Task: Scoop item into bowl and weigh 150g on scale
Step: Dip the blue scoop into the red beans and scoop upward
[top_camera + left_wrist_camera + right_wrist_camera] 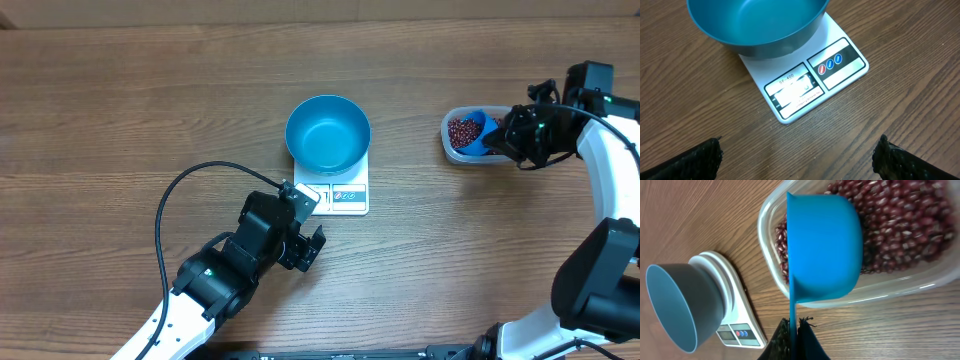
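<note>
Evidently the scooping step was in hand, with nothing yet delivered. The right gripper was clenched on the thin handle of the blue scoop, whose cup lay inside the clear tub against the heap of beans. No beans showed in the cup.

The tub sat toward the desk's right edge. The bowl, empty, sat on the scale near the desk's middle, well apart from the tub.

The left gripper hung released and empty just in front of the scale's display edge.

The next move probably called for digging the cup under the beans, lifting it level, and carrying it over to the bowl without spilling.
</note>
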